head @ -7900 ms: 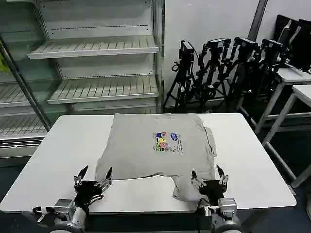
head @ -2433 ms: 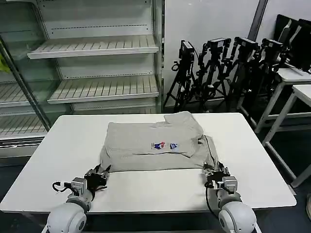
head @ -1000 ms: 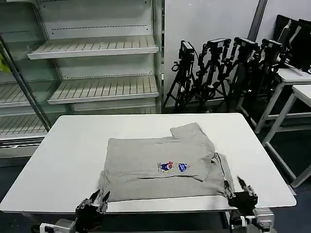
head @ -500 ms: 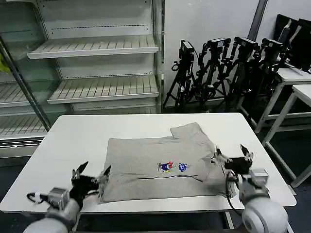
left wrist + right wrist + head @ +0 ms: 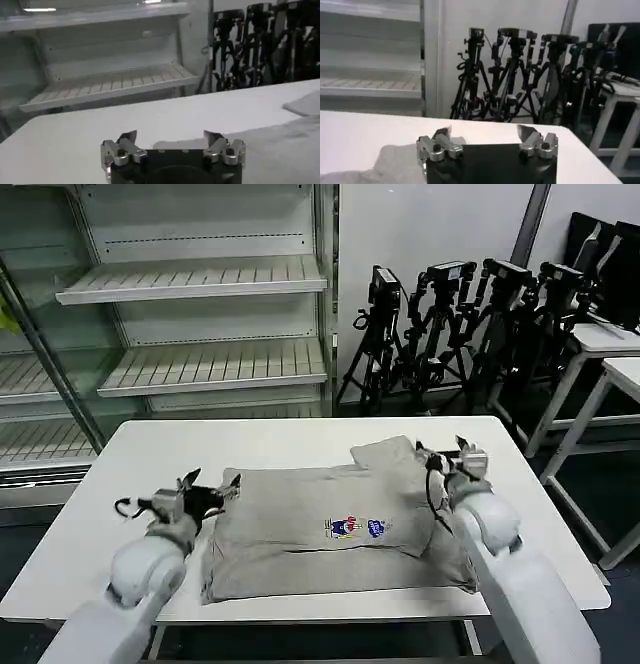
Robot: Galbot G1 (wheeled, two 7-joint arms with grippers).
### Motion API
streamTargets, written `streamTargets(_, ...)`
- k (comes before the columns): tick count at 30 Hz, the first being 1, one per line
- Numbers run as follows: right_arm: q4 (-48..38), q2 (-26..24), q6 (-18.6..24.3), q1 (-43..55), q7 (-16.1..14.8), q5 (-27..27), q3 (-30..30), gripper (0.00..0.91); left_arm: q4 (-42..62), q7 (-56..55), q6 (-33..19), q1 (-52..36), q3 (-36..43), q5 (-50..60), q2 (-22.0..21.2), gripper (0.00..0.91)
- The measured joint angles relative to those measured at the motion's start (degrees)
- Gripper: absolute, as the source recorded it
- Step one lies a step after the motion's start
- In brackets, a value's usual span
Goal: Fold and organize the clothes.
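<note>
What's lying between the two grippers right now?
In the head view, the folded T-shirt spans the table between the left gripper and right gripper, both open.

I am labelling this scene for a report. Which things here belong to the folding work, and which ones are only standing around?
Belong to the job:
- grey T-shirt, part-folded on the white table
- left gripper, open, at the shirt's left edge
- right gripper, open, at its far right corner

Only standing around:
- shelf unit
- black tripods
- side tables
</note>
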Motion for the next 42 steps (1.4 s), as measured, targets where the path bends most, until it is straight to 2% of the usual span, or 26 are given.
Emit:
streamTargets(9, -13.57, 3.57, -0.04, 7.16, -0.45, 0.56, -3.36, 0.907, 10.18, 0.16, 0.15, -7.36, 5.12, -1.41, -1.54, 0.907)
streamTargets(19, -21.64, 5.97, -0.09, 10.2, -1.11, 2.16, -5.73, 0.907, 15.03, 0.36, 0.15, -9.85, 6.99, -2.82, -2.03, 0.907)
streamTargets(20, -22.11, 6.17, -0.09, 10.5, -1.18, 2.44, -5.9, 0.877, 15.23, 0.47, 0.15, -9.96, 7.07, -2.89, -2.04, 0.907)
streamTargets(21, -22.55, 6.37, -0.08, 10.74, -1.23, 2.74, -6.05, 0.725, 15.42, 0.54, 0.15, -10.05, 7.13, -2.94, -2.04, 0.887)
streamTargets(22, -22.93, 6.52, 0.0, 10.94, -1.33, 3.03, -6.24, 0.625, 15.57, 0.6, 0.15, -10.09, 7.17, -2.99, -2.01, 0.554)
streamTargets(23, -23.33, 6.66, 0.05, 11.18, -1.46, 3.35, -6.44, 0.292, 15.65, 0.76, 0.15, -10.09, 7.23, -3.03, -1.95, 0.02)
streamTargets(24, -23.65, 6.77, 0.05, 11.39, -1.58, 3.66, -6.6, 0.121, 15.75, 0.81, 0.15, -10.1, 7.26, -3.05, -1.89, 0.02)
streamTargets(25, -23.94, 6.88, 0.06, 11.58, -1.7, 3.99, -6.75, 0.02, 15.79, 0.97, 0.14, -10.08, 7.28, -3.11, -1.8, 0.02)
streamTargets(26, -24.2, 6.99, 0.07, 11.74, -1.78, 4.4, -6.88, 0.0, 15.8, 1.11, 0.13, -10.04, 7.28, -3.18, -1.74, 0.02)
streamTargets(42, -25.5, 7.76, 0.11, 12.15, -3.33, 8.75, -7.46, 0.0, 15.16, 2.35, -0.13, -8.36, 6.91, -4.72, -0.5, 0.02)
